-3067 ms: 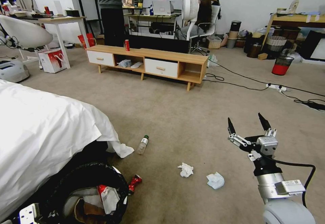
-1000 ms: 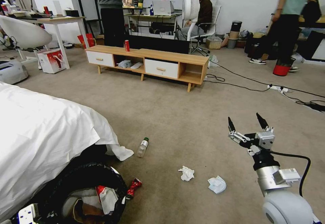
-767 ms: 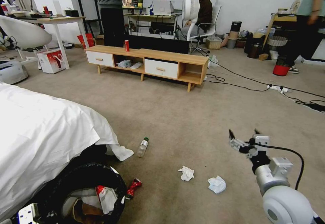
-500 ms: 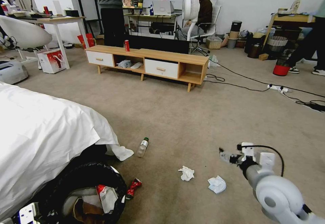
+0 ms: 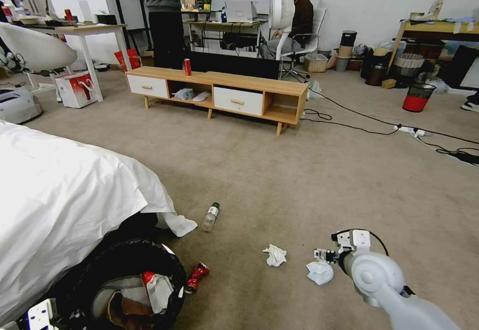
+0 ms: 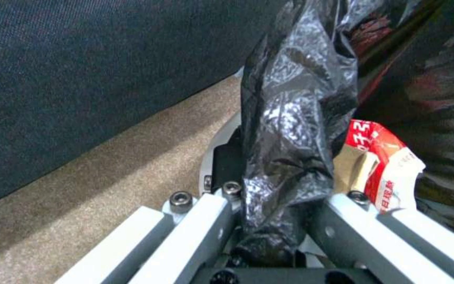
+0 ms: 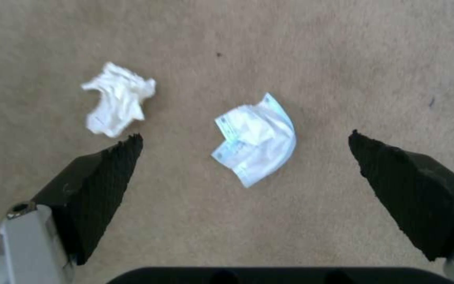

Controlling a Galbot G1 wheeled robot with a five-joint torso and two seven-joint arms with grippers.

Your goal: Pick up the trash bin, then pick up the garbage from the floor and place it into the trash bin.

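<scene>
The right gripper (image 7: 245, 136) is seen from its wrist camera pointing down at the carpet (image 7: 343, 59), its black fingers (image 7: 101, 177) spread wide apart with a pale bluish tissue (image 7: 256, 138) lying between them, not touched. A second, whiter tissue (image 7: 118, 98) lies just beside one fingertip. In the head view the same gripper (image 5: 327, 256) is largely hidden by its own wrist, low over the bluish tissue (image 5: 319, 272), with the whiter tissue (image 5: 275, 255) near it.

The left gripper (image 6: 277, 221) is shown in its wrist view clamped together on the rim of the bin (image 6: 295, 110), black bag plastic pinched between its fingers. The head view places the bin (image 5: 100, 270) at the lower left, against the white sheet (image 5: 60, 195). Inside the bin a red-and-white packet (image 6: 390, 165) and tan cardboard (image 6: 354, 169) are seen; the packet carries red characters that cannot be read.

On the floor, a crushed can (image 5: 197, 274) lies just beside the bin, and a bottle (image 5: 210, 215) with a green cap lies farther off.
</scene>
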